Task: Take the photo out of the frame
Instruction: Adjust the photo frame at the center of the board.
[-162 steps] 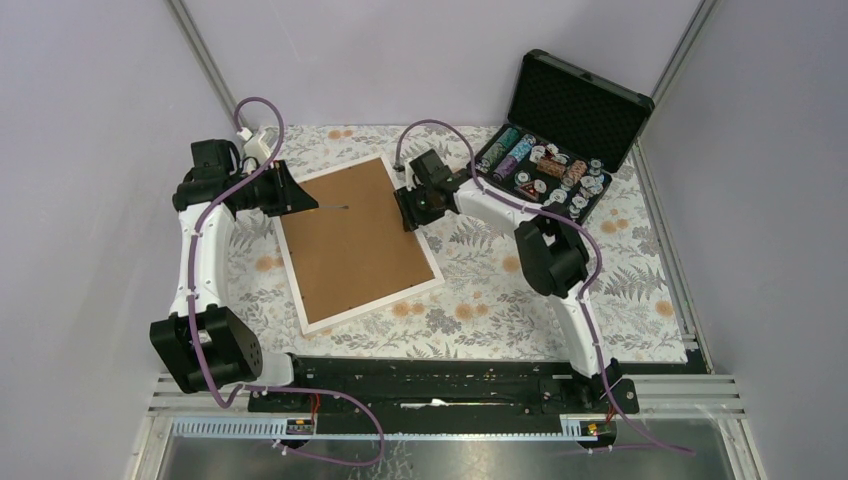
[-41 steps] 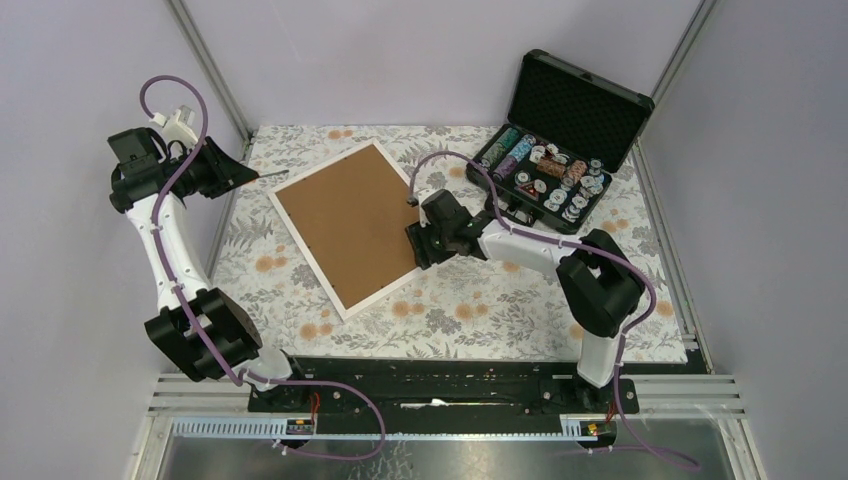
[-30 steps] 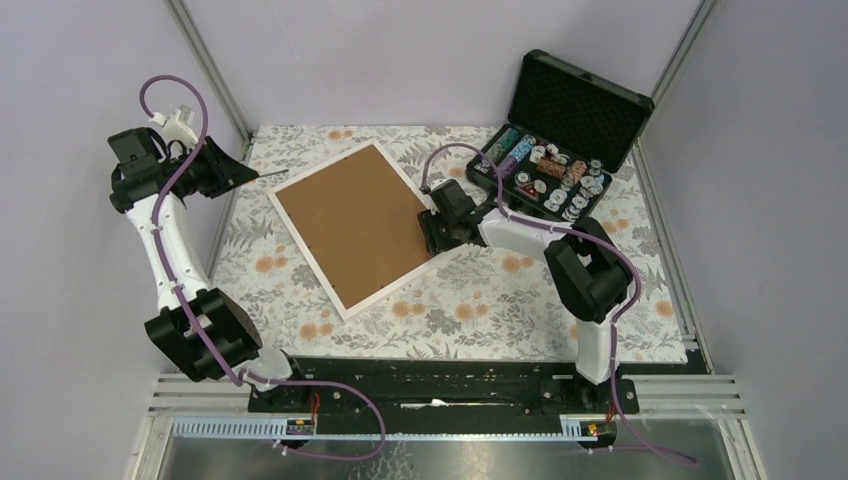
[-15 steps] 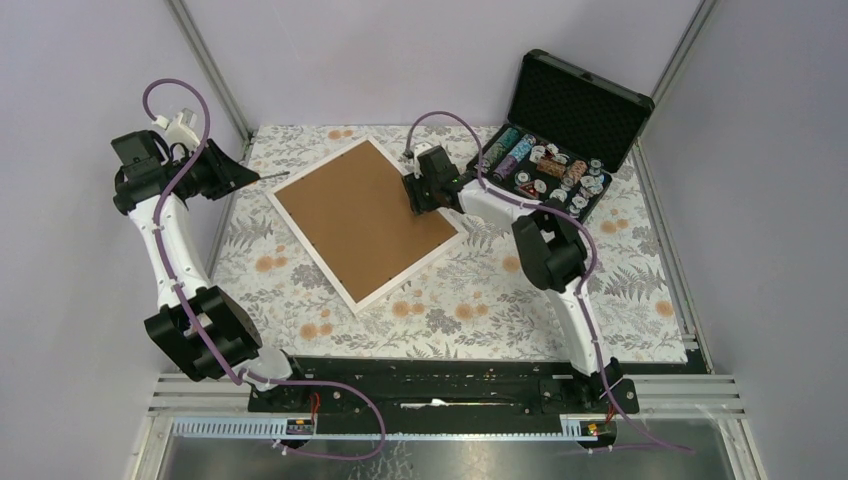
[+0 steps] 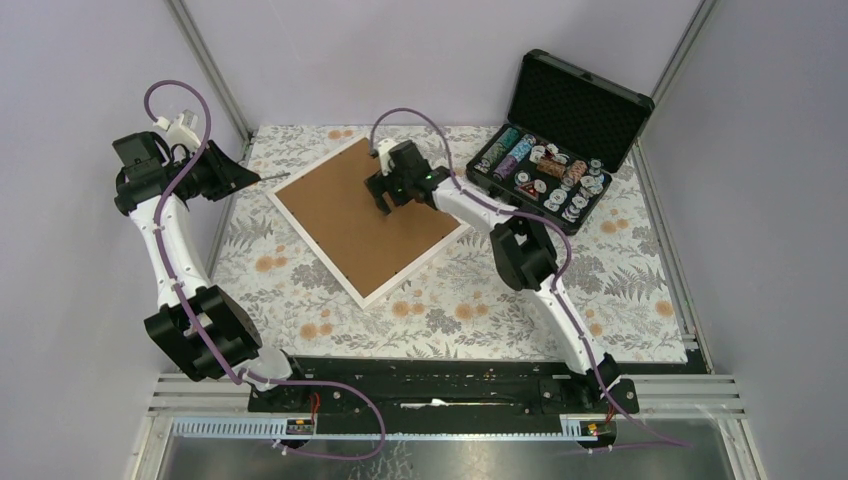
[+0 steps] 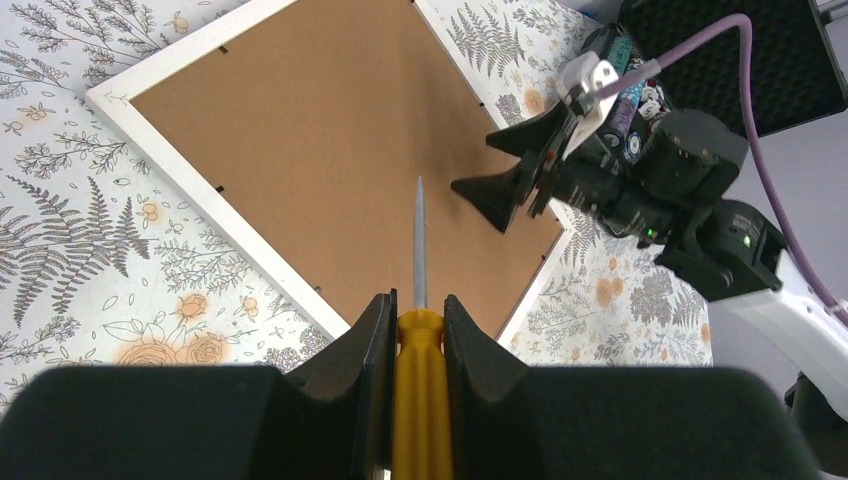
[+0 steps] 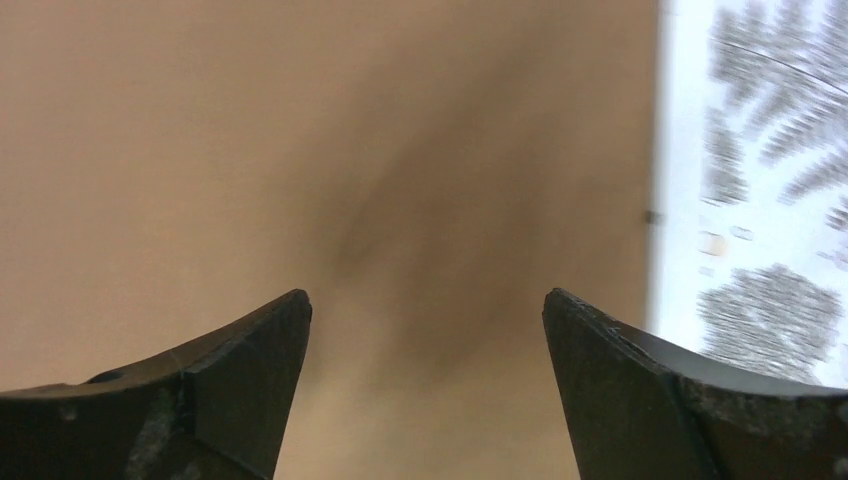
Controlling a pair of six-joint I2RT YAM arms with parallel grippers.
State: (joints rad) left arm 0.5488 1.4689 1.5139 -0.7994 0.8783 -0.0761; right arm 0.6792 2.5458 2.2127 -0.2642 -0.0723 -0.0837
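The frame (image 5: 330, 268) lies face down on the floral cloth, its brown fibreboard back (image 5: 340, 225) up and a narrow white border round it. The photo is hidden under that back. My right gripper (image 5: 383, 200) hovers open over the far part of the brown back (image 7: 300, 150), nothing between its fingers, with the white border (image 7: 680, 150) to its right. My left gripper (image 5: 243, 175) is held off the frame's left corner, shut on a yellow-handled screwdriver (image 6: 419, 390). The steel shaft (image 6: 420, 240) points toward the frame (image 6: 205, 195) and the right gripper (image 6: 515, 190).
An open black case of poker chips (image 5: 555, 165) stands at the back right, just past the right arm. The floral cloth (image 5: 480, 300) covers the table. Grey walls close in the left, back and right sides.
The right gripper left the frame's right edge, moved back and left over the brown back, and its jaws widened. The frame turned a little. The left arm moved left and rose a little.
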